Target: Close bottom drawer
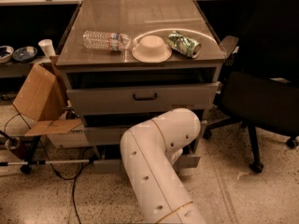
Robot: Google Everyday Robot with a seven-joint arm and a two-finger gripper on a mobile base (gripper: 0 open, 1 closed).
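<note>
Hiding the claw, arm (pixel 156 171) fronts bottom drawer (pixel 189 161)

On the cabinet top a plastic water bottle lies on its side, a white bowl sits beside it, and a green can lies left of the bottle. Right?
Not quite: the camera view shows the green can lying right of the white bowl, on the far side from the plastic water bottle. The rest holds. The end effector is hidden behind the arm's elbow at the bottom drawer.
</note>
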